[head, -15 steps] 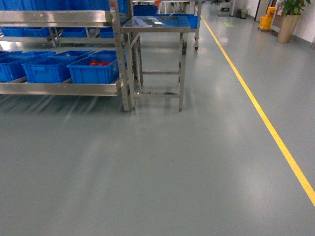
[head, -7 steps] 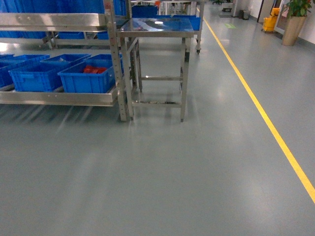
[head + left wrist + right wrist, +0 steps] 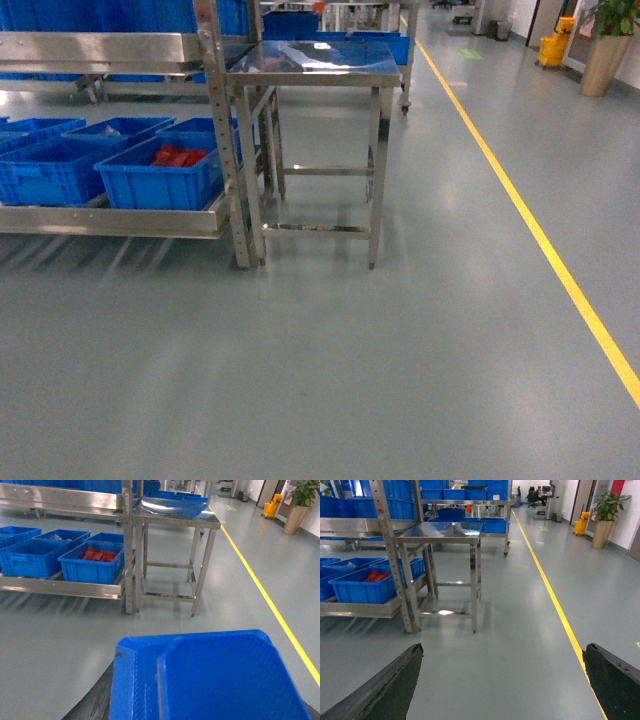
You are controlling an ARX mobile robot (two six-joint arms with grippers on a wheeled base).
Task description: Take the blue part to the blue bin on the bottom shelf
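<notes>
- the right hand (image 3: pixel 503 650) is spread wide: its two dark fingers (image 3: pixel 390 685) sit at the lower corners of the right wrist view, with bare grey floor (image 3: pixel 510 645) between them.
- the left hand (image 3: pixel 202 707) shows only as thin dark edges low in the left wrist view; it is clamped on the blue part.
- the blue part (image 3: pixel 215 672) sits right at the left hand, between those dark edges, filling the near view.
- the blue bin (image 3: pixel 40 178) is well ahead of both hands and off to their left, standing on the bottom shelf (image 3: pixel 110 222), its inside bare.
- just to the right of that bin stands a like crate holding red packs (image 3: pixel 160 185).
- a steel desk (image 3: pixel 310 62) stands ahead of the hands, just beside the rack post.
- a yellow floor line (image 3: pixel 540 240) runs off to the right of the right hand.
</notes>
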